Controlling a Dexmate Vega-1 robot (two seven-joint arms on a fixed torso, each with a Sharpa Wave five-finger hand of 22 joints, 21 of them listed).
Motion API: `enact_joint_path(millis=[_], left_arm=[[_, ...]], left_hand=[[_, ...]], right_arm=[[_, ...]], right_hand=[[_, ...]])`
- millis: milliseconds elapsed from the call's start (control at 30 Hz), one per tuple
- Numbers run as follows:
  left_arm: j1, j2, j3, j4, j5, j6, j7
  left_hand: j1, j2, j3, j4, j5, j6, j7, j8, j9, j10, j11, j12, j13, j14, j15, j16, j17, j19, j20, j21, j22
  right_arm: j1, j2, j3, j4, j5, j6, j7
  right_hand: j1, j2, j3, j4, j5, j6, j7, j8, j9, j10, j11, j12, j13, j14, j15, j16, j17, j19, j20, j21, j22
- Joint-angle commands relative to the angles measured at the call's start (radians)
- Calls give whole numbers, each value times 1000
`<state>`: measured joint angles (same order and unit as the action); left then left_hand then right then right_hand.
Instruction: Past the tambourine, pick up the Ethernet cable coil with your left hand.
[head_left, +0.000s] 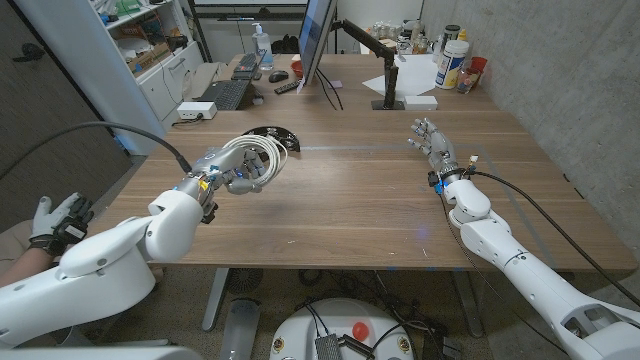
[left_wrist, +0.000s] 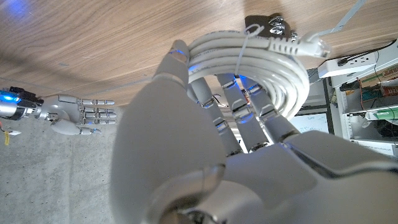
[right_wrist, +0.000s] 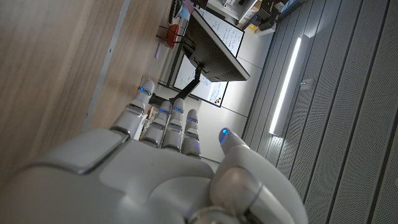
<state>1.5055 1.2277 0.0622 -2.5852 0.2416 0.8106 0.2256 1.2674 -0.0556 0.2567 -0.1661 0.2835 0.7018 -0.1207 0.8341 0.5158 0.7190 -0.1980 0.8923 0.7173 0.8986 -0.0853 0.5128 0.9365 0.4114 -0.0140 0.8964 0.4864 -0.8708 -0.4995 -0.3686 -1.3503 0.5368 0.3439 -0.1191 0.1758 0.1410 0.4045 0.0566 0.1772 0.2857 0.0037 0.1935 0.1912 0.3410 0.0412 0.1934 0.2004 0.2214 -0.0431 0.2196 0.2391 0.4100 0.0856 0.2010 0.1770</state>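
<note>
My left hand (head_left: 238, 172) holds the white Ethernet cable coil (head_left: 255, 158) above the table's left part. Its fingers pass through the coil (left_wrist: 261, 62), whose clear plug and tie wrap show in the left wrist view. Just past the coil lies the black tambourine (head_left: 283, 136), partly hidden by it; a bit of it with metal jingles (left_wrist: 272, 26) peeks over the coil. My right hand (head_left: 433, 142) stands over the table at the right, fingers straight and apart, holding nothing (right_wrist: 168, 130); it also appears far off (left_wrist: 78, 114) in the left wrist view.
A monitor (head_left: 318, 40) and its stand, a keyboard (head_left: 228, 92), a remote (head_left: 288, 87), a power strip (head_left: 198, 111) and bottles (head_left: 452, 58) crowd the table's far end. A person's gloved hand (head_left: 57, 222) is at the left edge.
</note>
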Motion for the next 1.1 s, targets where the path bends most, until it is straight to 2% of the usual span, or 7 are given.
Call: enact_joint_path(millis=[33, 533, 800, 1100], left_arm=[[0, -2, -18, -17, 24, 5, -23], [21, -18, -42, -31, 57, 14, -48], [42, -37, -64, -26, 71, -12, -57], [40, -57, -61, -20, 87, -28, -71]], left_hand=[[123, 144, 8, 4, 3, 11, -9, 6, 33, 9, -2, 3, 4, 48, -148, -2, 8, -3, 2, 12, 0], [122, 143, 8, 3, 4, 12, -8, 7, 32, 9, -2, 3, 4, 49, -148, -6, 15, -8, 3, 24, -8], [121, 141, 9, 3, 5, 15, -10, 9, 32, 11, -3, 2, 2, 52, -148, -9, 18, -12, 3, 31, -13], [119, 141, 10, 3, 6, 18, -9, 11, 31, 13, -2, 2, 3, 55, -148, -13, 22, -16, 3, 40, -19]], right_arm=[[0, -1, 0, -2, 0, -3, -3], [1, -1, 0, 3, 0, 5, 4], [0, -2, 1, 0, 0, 1, 0], [0, -1, 1, -1, 0, 1, -1]], right_hand=[[13, 1, -2, -3, 1, 4, 1, 4, -1, -5, 0, 8, 1, -4, 0, 6, 2, 0, -4, 1, 2], [13, 1, -2, -3, 1, 6, 1, 5, -1, -7, -1, 7, 1, -4, 1, 6, 2, -1, -4, 0, 2], [13, 0, -2, -3, 1, 5, 2, 4, -1, -7, 1, 7, 0, -4, 2, 6, 2, -1, -4, 0, 2], [13, 1, -3, -3, 1, 6, 2, 4, -1, -8, 0, 7, 0, -4, 1, 6, 2, -1, -4, 1, 2]])
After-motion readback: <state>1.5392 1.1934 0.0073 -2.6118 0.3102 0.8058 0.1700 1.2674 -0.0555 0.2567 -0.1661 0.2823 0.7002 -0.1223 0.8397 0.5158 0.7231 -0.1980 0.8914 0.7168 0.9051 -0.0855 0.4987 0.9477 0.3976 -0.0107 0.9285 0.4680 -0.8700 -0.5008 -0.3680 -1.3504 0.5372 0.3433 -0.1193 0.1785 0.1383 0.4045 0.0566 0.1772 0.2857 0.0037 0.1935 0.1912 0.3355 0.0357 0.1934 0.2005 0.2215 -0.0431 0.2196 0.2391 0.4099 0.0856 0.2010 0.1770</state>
